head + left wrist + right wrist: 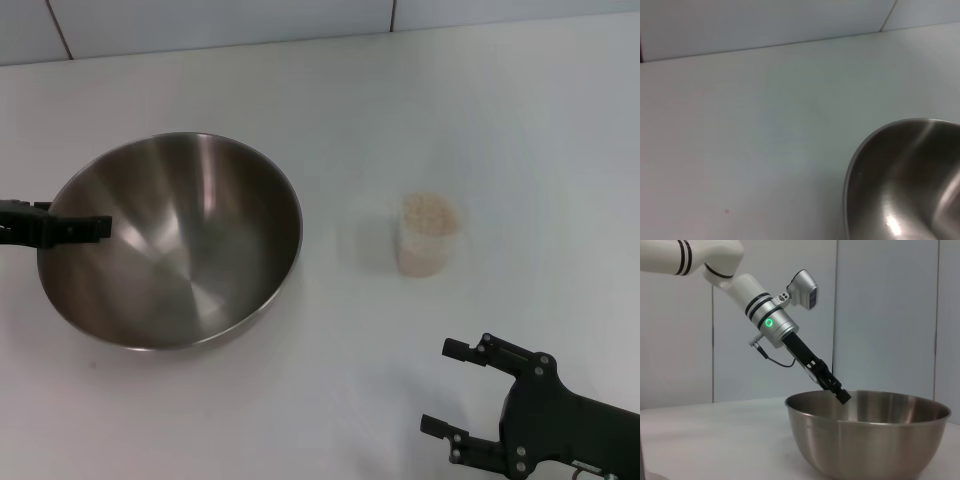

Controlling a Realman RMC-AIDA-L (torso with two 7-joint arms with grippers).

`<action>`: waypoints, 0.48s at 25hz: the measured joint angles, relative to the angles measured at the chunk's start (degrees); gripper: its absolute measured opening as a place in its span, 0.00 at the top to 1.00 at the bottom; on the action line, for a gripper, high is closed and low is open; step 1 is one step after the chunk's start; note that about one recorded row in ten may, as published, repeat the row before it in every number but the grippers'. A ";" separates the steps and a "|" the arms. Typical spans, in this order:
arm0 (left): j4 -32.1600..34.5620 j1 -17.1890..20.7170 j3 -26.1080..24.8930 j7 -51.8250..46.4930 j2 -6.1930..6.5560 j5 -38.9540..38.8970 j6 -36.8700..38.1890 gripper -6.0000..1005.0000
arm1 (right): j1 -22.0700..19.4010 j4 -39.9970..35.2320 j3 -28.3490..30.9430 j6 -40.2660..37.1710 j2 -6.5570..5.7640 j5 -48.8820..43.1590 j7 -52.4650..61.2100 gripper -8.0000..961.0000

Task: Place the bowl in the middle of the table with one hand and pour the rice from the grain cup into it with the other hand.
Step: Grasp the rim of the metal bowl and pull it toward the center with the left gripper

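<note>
- Head view: steel bowl [172, 240] sits at centre-left of frame on the white tabletop [450, 110], flat on its base w/ its rim level. Left gripper [85, 228] reaches in from the left edge, fingers closed on the bowl's rim, one finger lying over the inner wall.
- Head view, cont.: grain cup [428, 236] stands upright right of centre, well apart from the bowl, filled nearly to the brim w/ rice [428, 210]. Right gripper [458, 392] sits at lower right of frame, near the cup but clear of it, its two fingers spread wide, holding nothing.
- Left wrist view: only an arc of the bowl [905, 185] shows, at lower right of frame, brushed inside catching light. Rest of frame is bare tabletop [740, 150] running to a pale wall [765, 20] along the top. Gripper's own fingers not in this shot.
- Right wrist view: bowl [867, 432] fills lower right of frame, side-on, resting on the tabletop [715, 440]. Left gripper [842, 395] slants down from upper left on its silver-and-white wrist, green light on, fingertips clamped at the bowl's near-left rim. Pale wall panels [880, 315] behind.
</note>
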 joint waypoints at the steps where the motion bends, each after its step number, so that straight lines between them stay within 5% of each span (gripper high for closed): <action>1: -0.01 -0.02 0.07 -0.07 -0.02 0.02 -0.10 0.23 | 0.02 0.00 0.00 0.00 0.00 0.00 -0.01 0.23; 12: -3.45 -2.36 -0.26 -0.13 0.12 1.47 0.68 0.29 | 0.14 0.00 0.00 0.15 0.00 0.00 -0.05 0.24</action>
